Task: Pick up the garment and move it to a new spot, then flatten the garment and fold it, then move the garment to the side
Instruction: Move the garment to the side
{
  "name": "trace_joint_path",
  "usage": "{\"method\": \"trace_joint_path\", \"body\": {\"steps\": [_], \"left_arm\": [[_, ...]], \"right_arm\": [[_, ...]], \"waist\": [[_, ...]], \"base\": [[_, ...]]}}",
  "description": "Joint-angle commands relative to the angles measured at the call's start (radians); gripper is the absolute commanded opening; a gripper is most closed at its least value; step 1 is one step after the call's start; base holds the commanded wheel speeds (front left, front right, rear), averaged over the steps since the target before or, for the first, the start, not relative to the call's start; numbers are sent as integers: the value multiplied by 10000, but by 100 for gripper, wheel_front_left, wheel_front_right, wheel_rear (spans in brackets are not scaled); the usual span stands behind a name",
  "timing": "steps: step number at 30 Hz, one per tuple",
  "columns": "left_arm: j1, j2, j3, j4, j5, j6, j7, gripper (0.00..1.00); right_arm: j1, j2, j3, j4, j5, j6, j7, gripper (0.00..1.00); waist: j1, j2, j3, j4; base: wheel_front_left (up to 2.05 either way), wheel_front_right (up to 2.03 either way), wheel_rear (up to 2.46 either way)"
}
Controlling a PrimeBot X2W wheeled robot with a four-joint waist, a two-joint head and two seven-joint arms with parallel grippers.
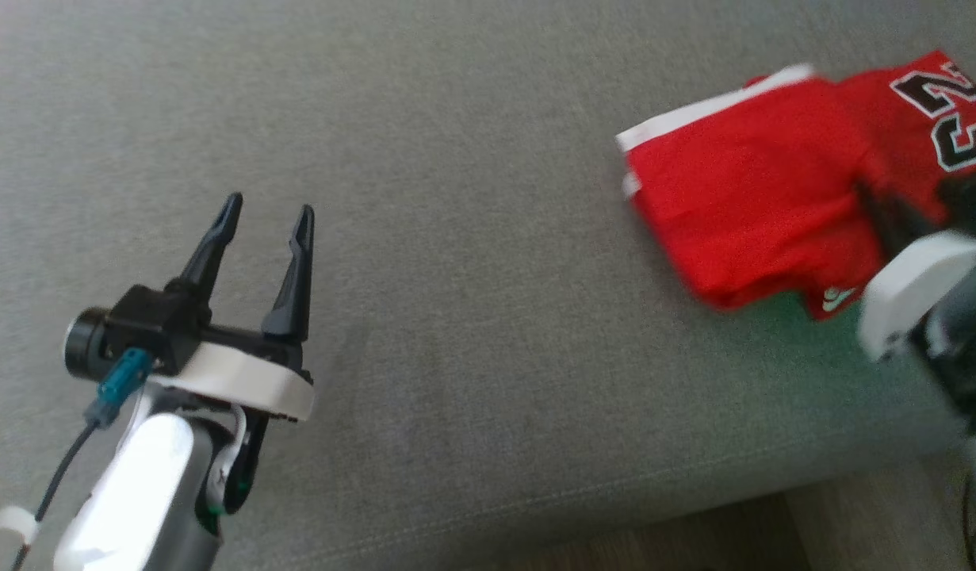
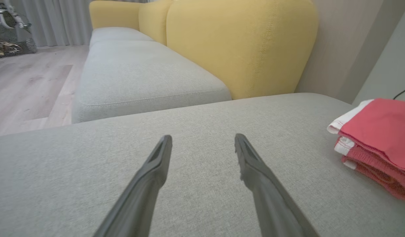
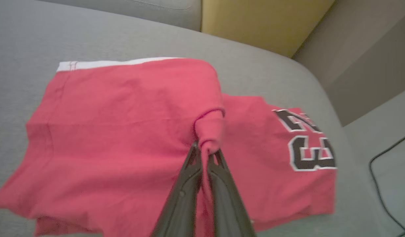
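One garment [image 3: 123,125] fold pinched by right gripper [image 3: 206,150]; left gripper [image 1: 269,205] splayed.

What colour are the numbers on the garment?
Black numbers outlined white on the red garment; clearest in right wrist view.

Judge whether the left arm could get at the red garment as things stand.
Probably yes. The left tool is open over the grey cushion, and nothing lies between it and the red garment off to its right. The right tool pinches a fold of it.
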Motion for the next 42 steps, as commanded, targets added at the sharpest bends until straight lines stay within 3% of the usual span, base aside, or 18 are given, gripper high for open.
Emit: {"method": "trace_joint_path", "body": {"steps": [1, 7, 15, 26, 27, 29, 30, 31, 36, 42], "left_arm": [[-550, 360, 359, -382, 119, -36, 31, 100], [-829, 410, 305, -433, 160, -101, 70, 100], [-1190, 389, 216, -452, 165, -182, 67, 100], [-1558, 437, 180, -386, 125, -283, 16, 100], [-1585, 439, 176, -368, 118, -292, 9, 100], [-1624, 428, 167, -313, 99, -304, -13, 100], [-1624, 417, 164, -283, 88, -299, -26, 100], [-1612, 402, 158, -259, 81, -285, -38, 100], [-1434, 382, 175, -90, -13, -244, -122, 100], [-1060, 240, 191, 129, -170, -142, -259, 100]], "right_arm": [[-678, -604, -252, -568, -54, -9, 186, 0], [-1337, -1037, -1339, -251, -6, -9, 533, 0], [-2041, -1175, -2596, 1189, 11, -9, 260, 0], [-2992, -339, -3638, 3676, 64, -9, 304, 0], [-3067, -278, -3676, 3869, 70, -9, 297, 5], [-3198, -160, -3737, 4138, 54, -9, 175, 39], [-3250, -88, -3748, 4261, 91, -9, 147, 62], [-3289, -57, -3735, 4334, 83, -9, 77, 100], [-3272, 143, -3673, 4208, 119, -9, -263, 100], [-2498, 550, -3621, 2805, 255, -9, -650, 100]], "waist": [[0, 0, 350, -271], [0, 0, 716, -340], [0, 0, 1311, -149], [0, 0, 1826, 44], [0, 0, 1841, 57], [0, 0, 1831, 82], [0, 0, 1805, 87], [0, 0, 1765, 90], [0, 0, 1406, 38], [0, 0, 716, 74]], "base": [[0, 0, 0], [0, 0, 0], [0, 0, 0], [0, 0, 0], [0, 0, 0], [0, 0, 0], [0, 0, 0], [0, 0, 0], [0, 0, 0], [0, 0, 0]]}}
